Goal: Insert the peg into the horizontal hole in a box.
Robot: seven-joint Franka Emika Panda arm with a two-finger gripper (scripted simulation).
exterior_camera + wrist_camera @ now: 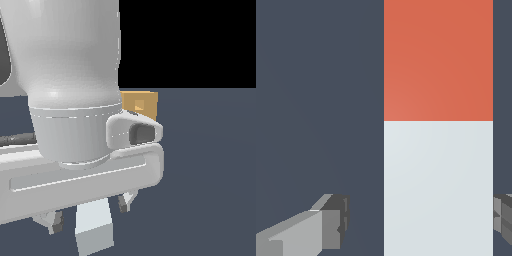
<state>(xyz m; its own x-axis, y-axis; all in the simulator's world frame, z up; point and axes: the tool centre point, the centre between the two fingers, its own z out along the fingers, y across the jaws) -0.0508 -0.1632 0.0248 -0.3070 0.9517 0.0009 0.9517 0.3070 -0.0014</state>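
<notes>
Between the spread, ungrasping fingers (pixel 331 227), the peg (pixel 438 150) is lying ungripped, leaving pickup and insertion into the box (pixel 141 105) outstanding.

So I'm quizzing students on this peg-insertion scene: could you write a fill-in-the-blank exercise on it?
1. The peg is white with one end coloured ____.
2. The gripper has its jaws ____, one finger on each side of the peg's white part.
3. The hole in the tan box has a ____ outline.

Missing words: orange-red; open; square
</notes>
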